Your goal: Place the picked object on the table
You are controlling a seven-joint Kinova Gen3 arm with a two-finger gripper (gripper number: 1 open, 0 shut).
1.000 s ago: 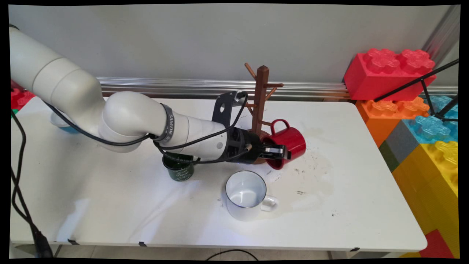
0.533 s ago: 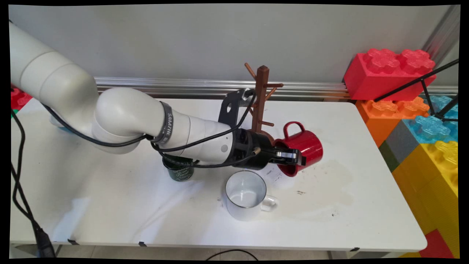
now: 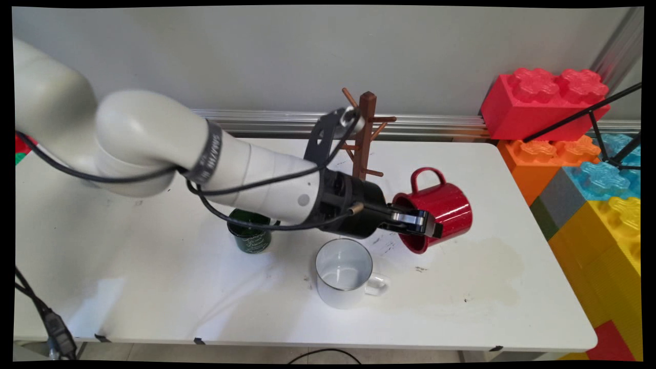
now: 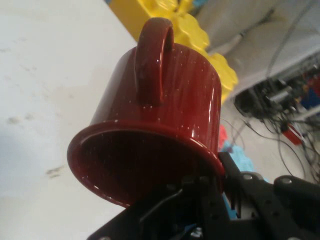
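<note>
The gripper (image 3: 419, 223) is pinching the rim of the red mug (image 3: 441, 205) and holding it tipped on its side, above the table (image 3: 512, 307), right of the middle. The wooden mug tree (image 3: 366, 138) is standing behind, the white mug (image 3: 344, 272) lower left

Bright, even light; soft shadows

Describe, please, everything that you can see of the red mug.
The red mug is glossy dark red with fine pale speckles, like enamel. It has a rolled rim and one loop handle. It lies tipped on its side in the air, above the white table, mouth toward the arm, handle upward. The end effector is shut on its rim. Nothing else touches it; inside, it looks empty.
</note>
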